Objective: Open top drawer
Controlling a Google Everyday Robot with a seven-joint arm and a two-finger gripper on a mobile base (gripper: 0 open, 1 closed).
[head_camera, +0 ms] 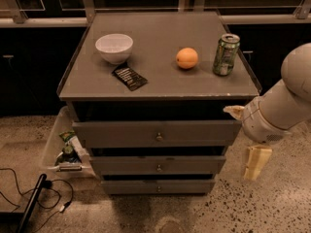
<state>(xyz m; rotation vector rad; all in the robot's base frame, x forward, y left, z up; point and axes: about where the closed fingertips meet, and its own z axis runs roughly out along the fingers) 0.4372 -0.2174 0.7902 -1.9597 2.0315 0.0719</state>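
Your gripper [251, 154] hangs low beside the cabinet's [160, 79] right edge; it stands fully open. The top drawer [121, 132] lies to its left, its knob [159, 137] well apart.

**On and around the grey desk**

A flat grey desk [160, 89] carries four things. A white round bowl [114, 47] stands at the back left. Just in front of it lies a flat black snack packet [129, 77], set at an angle. A round orange fruit [186, 58] sits right of centre, and an upright green drink can [226, 54] stands near it at the right edge.

Lower down are a slimmer middle grey drawer [158, 165] and the slimmest bottom grey drawer [158, 186], each with a small knob.

A white plastic bin [51, 147] holding green packets sits on the speckled floor [272, 203] to the left, with black cables [19, 188] in front of it.

The end effector [256, 163] hangs off the desk's right side, above the floor.
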